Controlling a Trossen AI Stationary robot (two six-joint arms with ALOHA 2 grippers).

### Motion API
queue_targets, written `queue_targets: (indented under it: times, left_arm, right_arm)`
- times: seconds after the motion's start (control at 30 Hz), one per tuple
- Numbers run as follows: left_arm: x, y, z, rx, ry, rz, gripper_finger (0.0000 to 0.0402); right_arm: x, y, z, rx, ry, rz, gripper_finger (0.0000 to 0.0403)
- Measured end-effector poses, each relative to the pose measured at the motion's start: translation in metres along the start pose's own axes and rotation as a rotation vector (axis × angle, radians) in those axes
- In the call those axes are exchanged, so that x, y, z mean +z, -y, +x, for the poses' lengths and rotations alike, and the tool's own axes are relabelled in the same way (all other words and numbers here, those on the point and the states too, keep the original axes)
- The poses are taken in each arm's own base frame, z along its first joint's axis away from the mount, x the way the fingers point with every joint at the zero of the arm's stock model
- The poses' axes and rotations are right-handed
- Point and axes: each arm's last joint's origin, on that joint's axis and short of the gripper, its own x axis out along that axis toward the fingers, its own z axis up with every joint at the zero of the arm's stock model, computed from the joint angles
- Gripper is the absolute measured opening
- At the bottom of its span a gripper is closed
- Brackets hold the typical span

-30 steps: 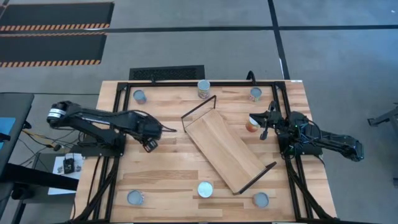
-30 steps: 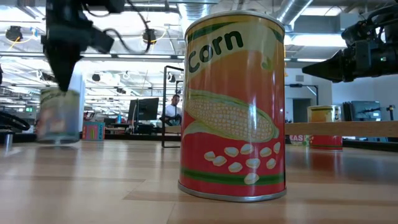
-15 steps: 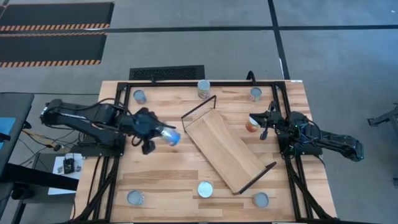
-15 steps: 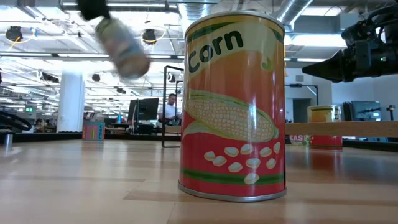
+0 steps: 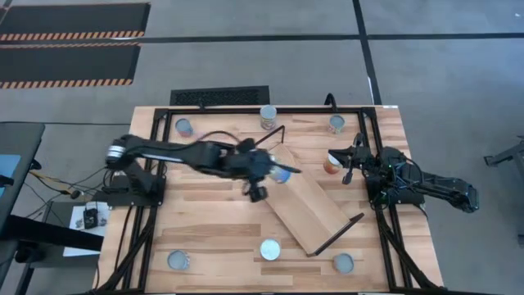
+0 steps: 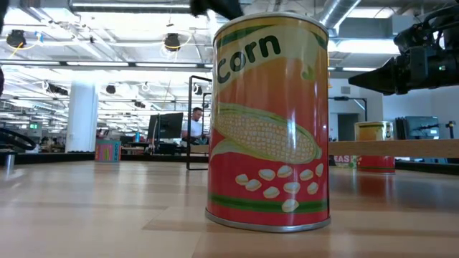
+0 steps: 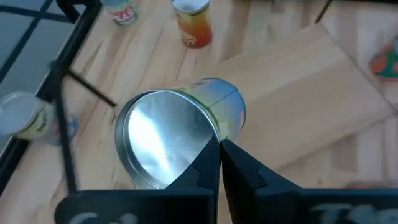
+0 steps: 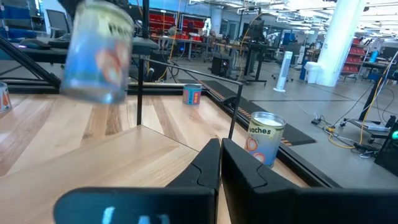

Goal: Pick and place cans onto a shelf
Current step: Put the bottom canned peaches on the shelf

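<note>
The left arm reaches across the table (image 5: 205, 229) to the shelf (image 5: 307, 209), which lies at an angle in the middle of the table. The left gripper (image 5: 274, 170) is clamped on a blue can (image 5: 281, 174) and holds it over the shelf's end nearest the table's back edge, with the can tilted, not upright. In the left wrist view the can's silver end (image 7: 163, 144) faces the camera, and the two fingers meet at its rim.

The right gripper (image 5: 344, 166) waits near the right side of the shelf, fingers nearly together and w/o anything between them. An orange can (image 5: 331, 163) stands just beside it.

Other cans, relative to the shelf: three stand behind it along the back edge, e.g. a tan one (image 5: 268, 117), and three in front of it, incl. the corn can (image 5: 269, 249), which fills the low view (image 6: 269, 122).
</note>
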Motion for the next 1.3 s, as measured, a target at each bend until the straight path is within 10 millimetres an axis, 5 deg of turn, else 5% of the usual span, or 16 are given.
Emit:
queue_targets:
  times: [0.17, 0.43, 0.73, 1.3]
  left_arm:
    - [0.019, -0.003, 0.04, 0.011, -0.1, 0.036, 0.0]
    - [0.042, -0.013, 0.078, -0.015, -0.173, 0.141, 0.0]
    - [0.041, -0.015, 0.115, -0.01, -0.258, 0.186, 0.0]
    - [0.044, -0.009, 0.125, -0.064, -0.191, 0.118, 0.0]
  right_arm:
    - [0.0, 0.0, 0.0, 0.0, 0.0, 0.0, 0.0038]
    - [0.0, 0.0, 0.0, 0.0, 0.0, 0.0, 0.0038]
    - [0.0, 0.0, 0.0, 0.0, 0.0, 0.0, 0.0038]
    - [0.0, 0.0, 0.0, 0.0, 0.0, 0.0, 0.0038]
